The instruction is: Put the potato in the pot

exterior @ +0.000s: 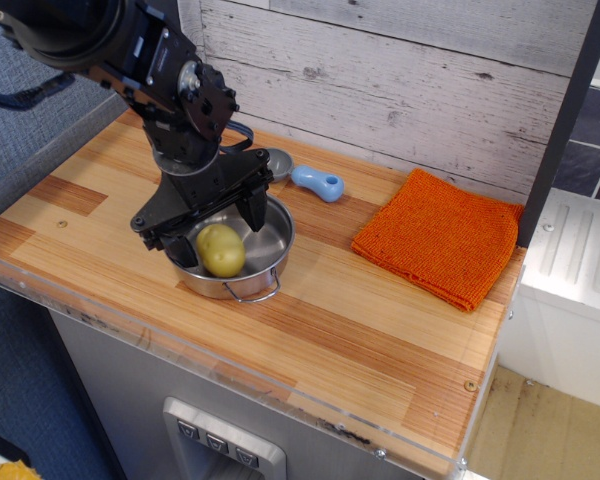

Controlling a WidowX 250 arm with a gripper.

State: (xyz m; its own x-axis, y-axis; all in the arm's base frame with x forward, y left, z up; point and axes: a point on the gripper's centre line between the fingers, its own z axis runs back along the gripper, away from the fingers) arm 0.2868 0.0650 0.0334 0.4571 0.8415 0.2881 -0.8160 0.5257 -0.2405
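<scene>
Stainless-steel pot [265,262] is seen near the front edge of the wooden bench [380,340], with the pale-yellow potato [221,250] lying inside it, toward its left side. Black hand [202,215] is held just above the pot with fingers spread, nothing pinched. Orange cloth [440,238] and blue-handled scoop [318,183] are noted behind, well apart.

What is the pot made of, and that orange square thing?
The pot looks like shiny metal, likely stainless steel: its inside wall mirrors light. The orange square seems a knitted or woven cloth; its surface is bumpy and matte, its edges soft.
</scene>
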